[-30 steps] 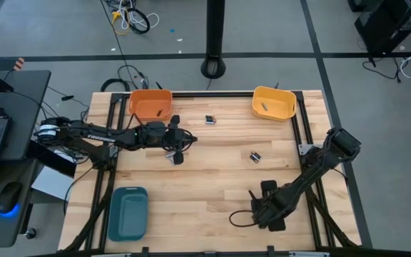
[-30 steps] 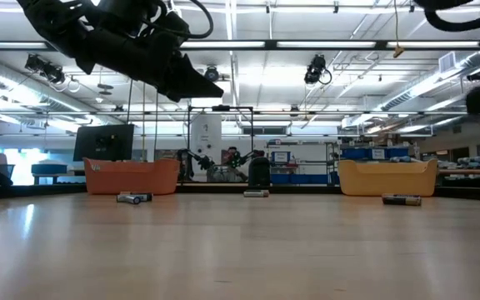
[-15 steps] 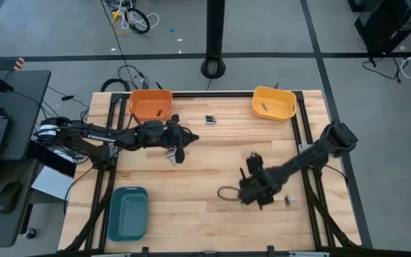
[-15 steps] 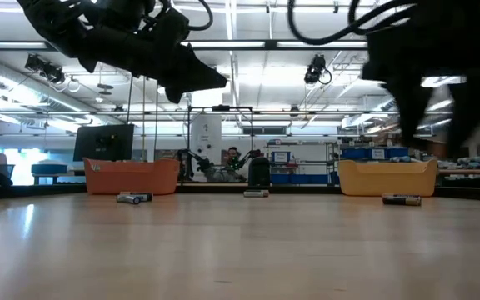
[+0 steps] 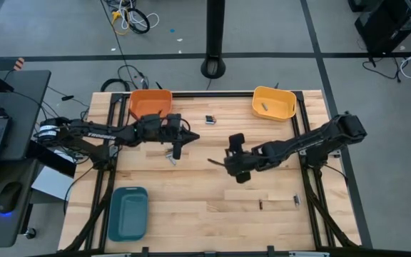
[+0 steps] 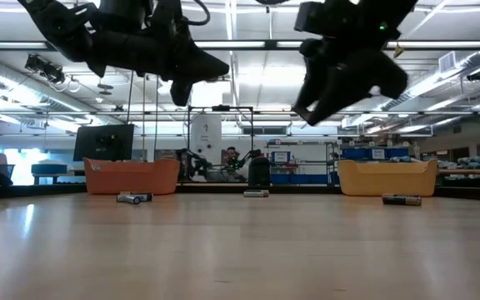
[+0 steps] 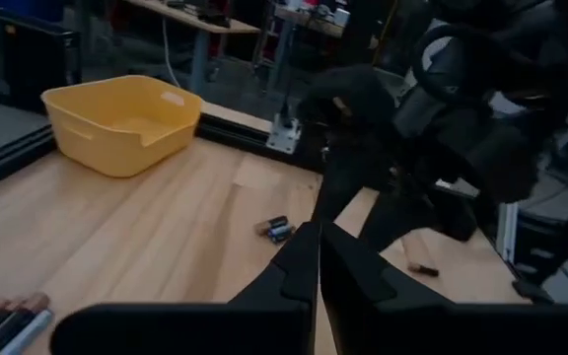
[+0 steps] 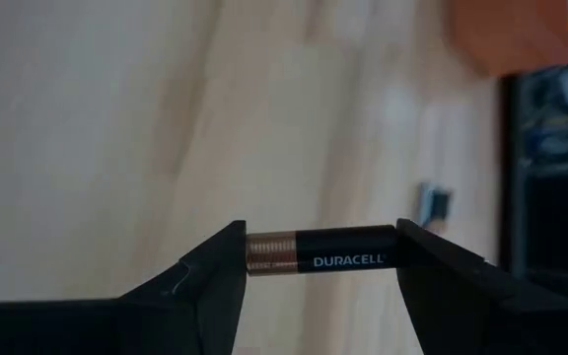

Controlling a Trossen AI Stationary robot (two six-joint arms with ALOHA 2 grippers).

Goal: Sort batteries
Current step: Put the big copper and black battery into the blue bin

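Since a second ago the right claw (image 5: pixel 235 168) has swung from the near right part of the tabletop (image 5: pixel 191 193) up toward its middle, and it grips a black-and-copper battery (image 8: pixel 320 260) end to end between its fingers (image 8: pixel 210 271). Well beyond it stand the orange tray (image 5: pixel 150 104) and the yellow tray (image 5: pixel 274 102); the teal tray (image 5: pixel 127 213) lies far off its other side. Left claw (image 5: pixel 178 150) hovers just beside the orange tray, fingers pressed together on nothing. Loose batteries (image 5: pixel 210 119) lie between the two far trays, another pair (image 7: pixel 277 229) ahead of the left claw.
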